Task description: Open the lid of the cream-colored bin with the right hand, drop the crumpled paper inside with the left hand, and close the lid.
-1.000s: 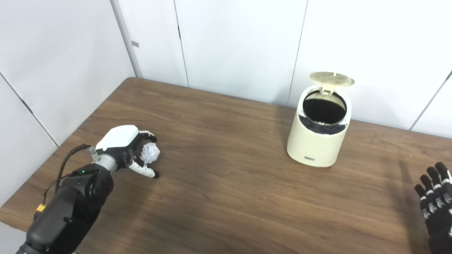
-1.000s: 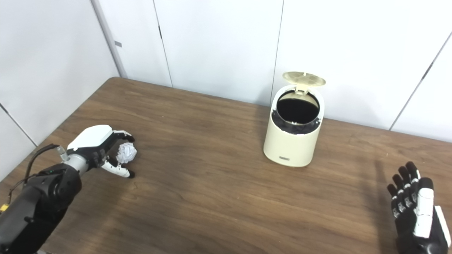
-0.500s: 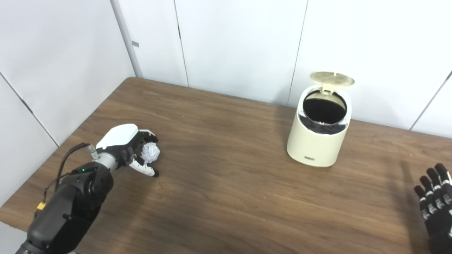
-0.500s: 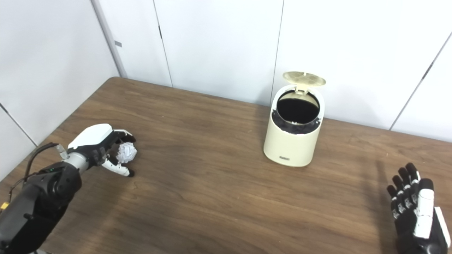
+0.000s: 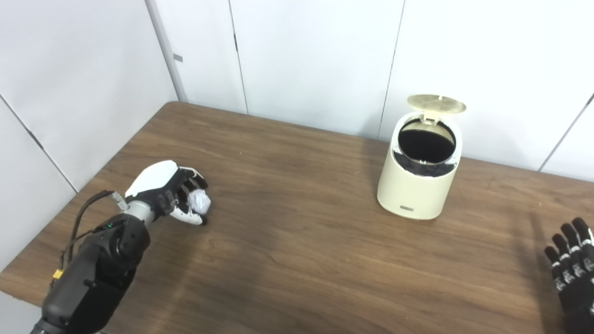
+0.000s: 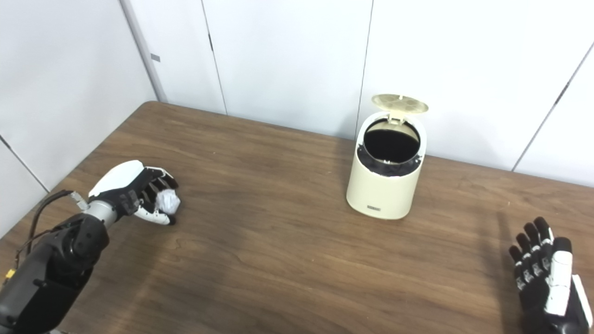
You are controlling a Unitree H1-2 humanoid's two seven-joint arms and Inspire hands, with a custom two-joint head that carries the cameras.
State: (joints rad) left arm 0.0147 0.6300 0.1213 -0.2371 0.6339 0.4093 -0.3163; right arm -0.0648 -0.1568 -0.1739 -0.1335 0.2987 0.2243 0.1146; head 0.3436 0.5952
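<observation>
Paper (image 5: 198,202), a small white crumpled ball, sits inside the left hand (image 5: 172,194), whose fingers (image 6: 153,188) are curled round it and whose thumb is pressed under it; the hand is low over the table (image 5: 287,260), and whether it rests on the wood I cannot tell. From that hand the bin (image 5: 420,178) lies well off to its right and somewhat farther out, with a broad stretch of bare wood between them. The bin stands upright, its long axis vertical, its mouth facing up and tipped a little toward the robot. Its lid (image 5: 436,103) is already swung up and back behind the mouth, so the opening is not covered. I judge the coming move to turn on this: the paper must travel rightward and upward to clear the rim, then be let go over the dark opening. The right hand (image 6: 547,283) waits nearer the robot than the bin and to the bin's right, fingers spread and holding nothing; it is the closer of the two to the lid. The tabletop is dark wood grain, its far edge close to pale wall panels (image 5: 306,60).
</observation>
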